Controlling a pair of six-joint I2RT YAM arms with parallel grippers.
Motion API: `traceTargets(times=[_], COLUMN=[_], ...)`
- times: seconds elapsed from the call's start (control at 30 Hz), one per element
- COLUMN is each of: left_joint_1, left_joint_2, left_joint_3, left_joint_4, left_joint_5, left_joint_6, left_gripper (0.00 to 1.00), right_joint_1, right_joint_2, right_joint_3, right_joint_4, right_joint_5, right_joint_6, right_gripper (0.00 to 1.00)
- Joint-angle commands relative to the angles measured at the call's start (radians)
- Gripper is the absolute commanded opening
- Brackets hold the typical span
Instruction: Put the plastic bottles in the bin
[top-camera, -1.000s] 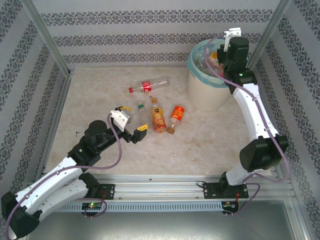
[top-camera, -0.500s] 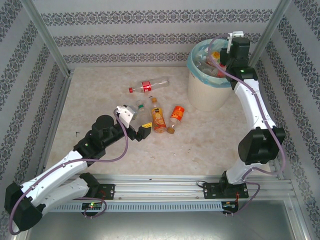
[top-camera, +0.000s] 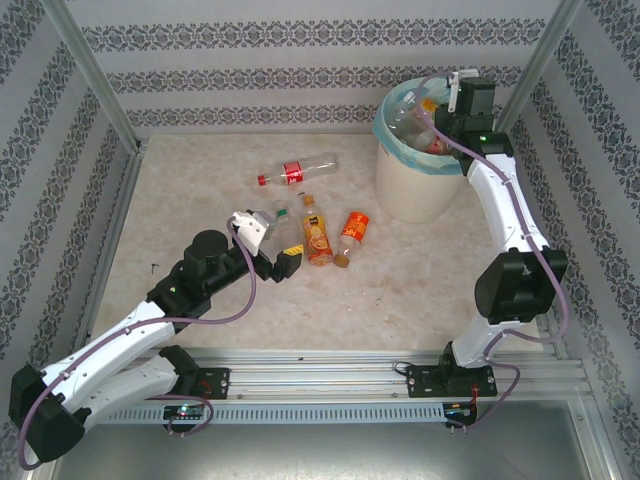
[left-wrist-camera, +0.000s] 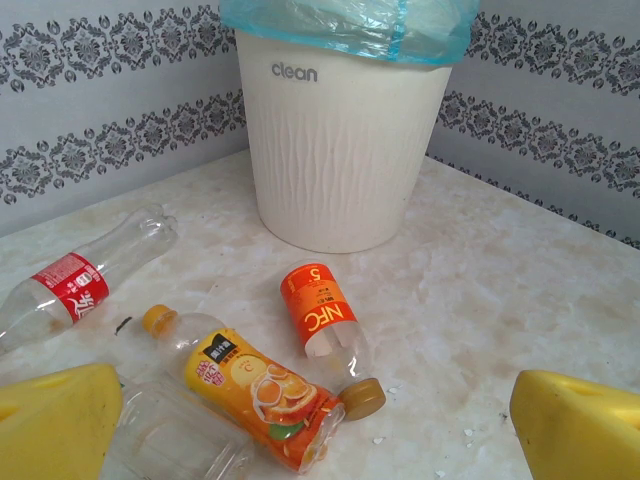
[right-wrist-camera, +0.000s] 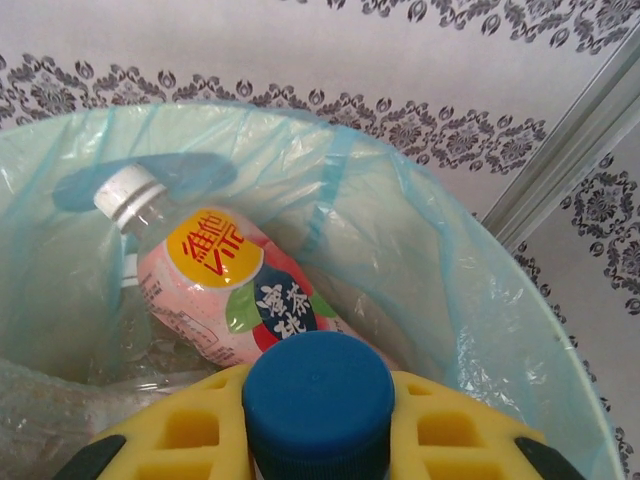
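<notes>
"clean" bin (left-wrist-camera: 345, 150) — "NFC" bottle (left-wrist-camera: 322, 318)

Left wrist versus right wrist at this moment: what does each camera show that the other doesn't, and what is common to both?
Left wrist: the bin from outside. The red-label bottle, NFC bottle, juice bottle and clear bottle lie on the table before it, and the left gripper is open.
Right wrist: the bin's inside, with a pink-label bottle lying in it. The right gripper is shut on a blue-capped bottle above it.
Both: the bin's teal bag and the patterned wall.
</notes>
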Motion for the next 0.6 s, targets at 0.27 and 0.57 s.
traceTargets(times=[0.27,0.57], left_joint_1=[-0.011,-0.011], left_joint_2=[-0.006,-0.006], left_joint_3=[0.007,-0.008], left_joint_4=[-0.007,-0.002], left_joint_5=[-0.014,-0.026], left_joint_6=[-0.013,-0.020], left_gripper=[1.00,1.00], right_joint_1=[0.002,-0.028], right_joint_2=[0.086,0.126], right_joint_3=[-0.063,-0.087], right_joint_4=[-0.024,-0.016], right_joint_5=[0.026,0.015], right_joint_6=[-0.057,-0.030], right_gripper=[0.19,0.18])
